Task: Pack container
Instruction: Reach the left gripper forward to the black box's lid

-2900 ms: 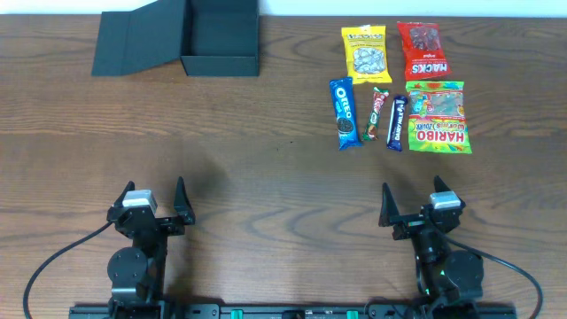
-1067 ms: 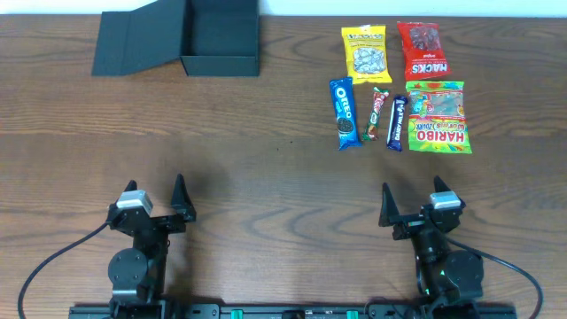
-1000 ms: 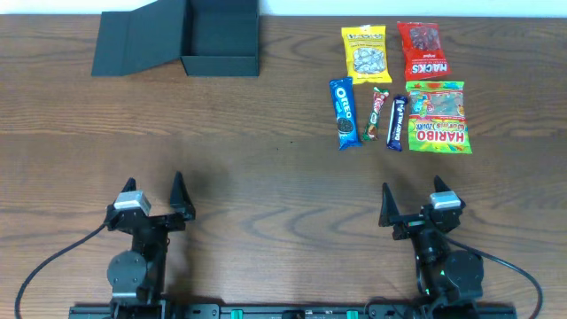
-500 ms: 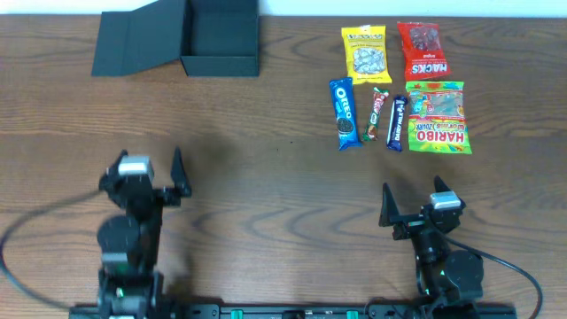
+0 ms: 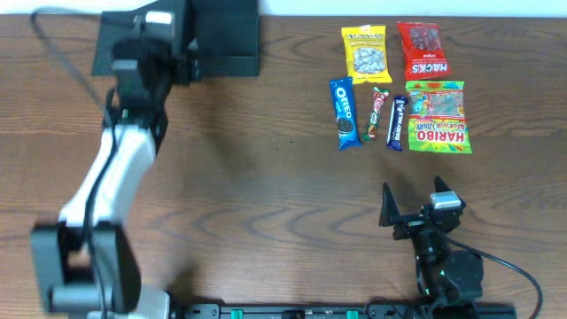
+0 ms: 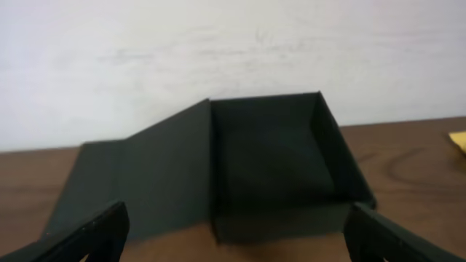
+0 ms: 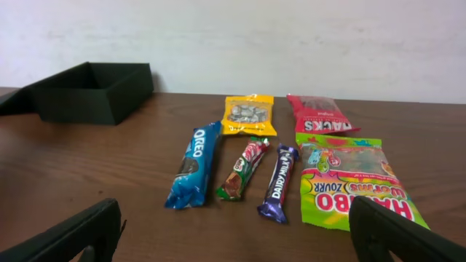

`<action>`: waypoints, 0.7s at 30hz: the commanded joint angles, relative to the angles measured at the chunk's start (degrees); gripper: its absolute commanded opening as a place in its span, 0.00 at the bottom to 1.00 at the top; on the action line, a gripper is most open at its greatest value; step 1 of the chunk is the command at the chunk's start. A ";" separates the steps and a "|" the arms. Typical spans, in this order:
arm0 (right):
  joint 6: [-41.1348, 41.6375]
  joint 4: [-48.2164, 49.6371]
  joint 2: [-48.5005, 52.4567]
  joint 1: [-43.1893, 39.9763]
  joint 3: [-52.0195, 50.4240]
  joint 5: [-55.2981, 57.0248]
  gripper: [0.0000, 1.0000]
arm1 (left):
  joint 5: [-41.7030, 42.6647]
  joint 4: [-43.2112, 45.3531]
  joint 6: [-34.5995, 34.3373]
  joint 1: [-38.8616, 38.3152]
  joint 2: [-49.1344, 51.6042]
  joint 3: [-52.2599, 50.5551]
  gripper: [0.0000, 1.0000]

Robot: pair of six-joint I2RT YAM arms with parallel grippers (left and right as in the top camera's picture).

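Both of my hands are spread wide and hold nothing. The left gripper (image 6: 238, 211) hangs just short of the container (image 6: 269, 167) at the far left of the table (image 5: 266, 177) — open tray dead ahead, flap lid (image 6: 145, 182) laid out to its left, long side across my reach. The right gripper (image 5: 413, 199) sits well apart from it, nearer the Haribo bag (image 5: 436, 120) and Oreo pack (image 5: 344, 111). My left wrist view shows the tray empty — overhead, my own arm hides part of it.
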 commanded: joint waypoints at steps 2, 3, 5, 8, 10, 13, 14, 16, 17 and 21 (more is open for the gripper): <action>0.94 -0.17 -0.26 -0.46 -0.24 0.17 0.99 | 2.29 -3.37 -0.46 -0.35 11.21 13.57 0.95; 0.94 -0.17 -0.26 -0.46 -0.24 0.20 0.99 | 2.23 -4.59 -0.46 -0.50 13.88 16.79 0.95; 0.94 -0.17 -0.26 -0.46 -0.24 0.17 0.99 | 2.23 -7.65 -0.46 -0.83 19.61 24.33 0.95; 0.94 -0.17 -0.26 -0.46 -0.24 0.17 0.99 | 2.08 -12.33 -1.42 -1.36 29.33 36.52 0.95; 0.94 -0.17 -0.26 -0.46 -0.24 0.17 0.99 | 2.16 -13.44 -3.28 -1.57 33.27 40.89 0.95; 0.94 -0.17 -0.26 -0.46 -0.24 0.17 0.99 | 2.32 -14.71 -6.14 -1.99 38.56 45.35 0.95; 0.94 -0.17 -0.26 -0.46 -0.24 0.20 0.99 | 2.34 -14.93 -6.97 -2.16 39.63 45.72 0.95; 0.94 -0.17 -0.26 -0.46 -0.24 0.17 0.99 | 2.34 -16.26 -7.34 -2.67 40.79 45.72 0.95; 0.94 -0.17 -0.26 -0.46 -0.24 0.20 0.99 | 2.32 -18.23 -7.32 -3.06 41.03 45.72 0.95; 0.94 -0.17 -0.26 -0.46 -0.24 0.17 0.99 | 2.34 -25.33 -7.34 -4.20 40.96 45.72 0.95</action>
